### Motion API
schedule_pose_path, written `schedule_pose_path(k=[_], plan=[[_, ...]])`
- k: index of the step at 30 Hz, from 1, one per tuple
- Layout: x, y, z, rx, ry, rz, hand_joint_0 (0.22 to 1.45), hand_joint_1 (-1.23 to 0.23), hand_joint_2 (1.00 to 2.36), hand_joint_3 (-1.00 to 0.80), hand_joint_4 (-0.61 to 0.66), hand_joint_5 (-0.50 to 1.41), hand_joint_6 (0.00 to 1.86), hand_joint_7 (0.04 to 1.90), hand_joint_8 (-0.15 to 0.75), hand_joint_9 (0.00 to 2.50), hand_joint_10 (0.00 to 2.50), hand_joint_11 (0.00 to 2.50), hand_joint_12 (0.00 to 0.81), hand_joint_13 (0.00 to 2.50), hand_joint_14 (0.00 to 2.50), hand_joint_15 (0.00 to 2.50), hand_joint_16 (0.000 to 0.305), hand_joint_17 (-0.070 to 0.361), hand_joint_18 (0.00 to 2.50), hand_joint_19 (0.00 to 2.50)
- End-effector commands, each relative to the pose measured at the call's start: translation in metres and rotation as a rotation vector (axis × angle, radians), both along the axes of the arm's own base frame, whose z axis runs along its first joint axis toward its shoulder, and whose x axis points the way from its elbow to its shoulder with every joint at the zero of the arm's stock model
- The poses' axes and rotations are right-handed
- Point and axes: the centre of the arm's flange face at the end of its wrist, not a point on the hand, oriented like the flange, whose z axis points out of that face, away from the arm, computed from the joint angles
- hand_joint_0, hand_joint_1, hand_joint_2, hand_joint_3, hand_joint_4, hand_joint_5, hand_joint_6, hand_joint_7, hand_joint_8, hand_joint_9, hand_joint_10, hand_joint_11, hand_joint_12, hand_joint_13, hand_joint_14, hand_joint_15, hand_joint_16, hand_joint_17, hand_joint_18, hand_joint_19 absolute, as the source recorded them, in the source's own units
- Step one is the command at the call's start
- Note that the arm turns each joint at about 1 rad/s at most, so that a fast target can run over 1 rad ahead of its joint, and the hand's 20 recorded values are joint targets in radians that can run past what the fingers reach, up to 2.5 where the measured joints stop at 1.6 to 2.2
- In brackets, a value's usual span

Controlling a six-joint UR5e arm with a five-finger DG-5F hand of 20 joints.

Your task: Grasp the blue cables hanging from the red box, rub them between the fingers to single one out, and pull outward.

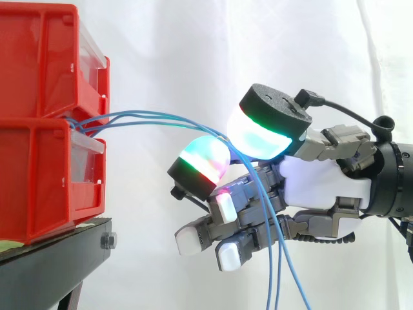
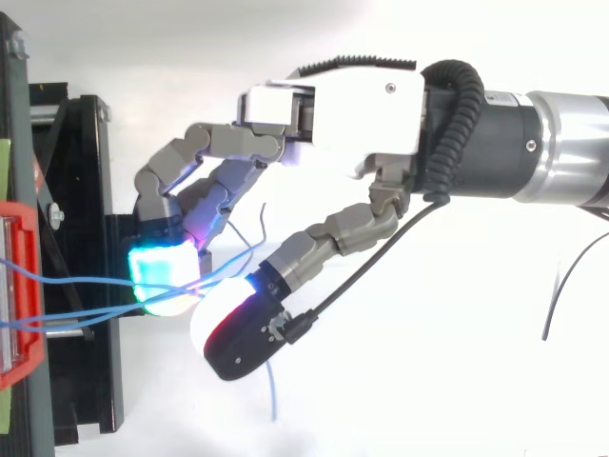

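Several thin blue cables [image 1: 148,117] come out from between the two stacked red bins [image 1: 39,71] at the left. They arc right to my hand [image 1: 322,181], run between its glowing pads and hang down across the palm. In the top view the blue cables [image 2: 76,282] run from the red bin [image 2: 21,286] to the spot where a cyan fingertip [image 2: 162,271] and the thumb pad meet. My hand [image 2: 333,105] reaches in from the right, thumb and one finger pinched on the cables. The other fingers are curled below them.
The bins stand on a black stand [image 1: 51,258], its frame [image 2: 86,190] at the left edge of the top view. A white curtain lies behind and below. There is free room to the right of the bins around the hand.
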Motion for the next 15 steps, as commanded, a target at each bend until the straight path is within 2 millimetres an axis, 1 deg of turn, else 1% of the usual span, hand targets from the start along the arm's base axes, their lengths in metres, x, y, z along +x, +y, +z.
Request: schedule_pose_path(k=[1, 10, 13, 15], plan=[[0.0001, 0.0008, -0.0001, 0.0, 0.0, 0.001, 0.53, -0.83, 1.0, -0.5, 0.24, -0.16, 0.91, 1.02, 0.369, 0.87, 0.01, 0.73, 0.42, 0.73, 0.01, 0.44, 0.059, 0.133, 0.82, 0.52], [0.0001, 0.0008, -0.0001, 0.0, 0.0, 0.001, 0.51, -0.8, 1.0, -0.5, 0.24, -0.14, 0.9, 1.06, 0.383, 0.91, 0.01, 0.72, 0.427, 0.75, 0.01, 0.44, 0.061, 0.136, 0.84, 0.53], [0.0001, 0.0008, -0.0001, 0.0, 0.0, 0.001, 0.49, -0.78, 1.0, -0.5, 0.24, -0.14, 0.9, 1.06, 0.387, 0.92, 0.01, 0.73, 0.431, 0.76, 0.01, 0.44, 0.062, 0.14, 0.85, 0.53], [0.0001, 0.0008, -0.0001, 0.0, 0.0, 0.001, 0.48, -0.73, 1.0, -0.5, 0.24, -0.13, 0.9, 1.06, 0.398, 0.94, 0.01, 0.73, 0.439, 0.77, 0.01, 0.44, 0.063, 0.143, 0.87, 0.53]])
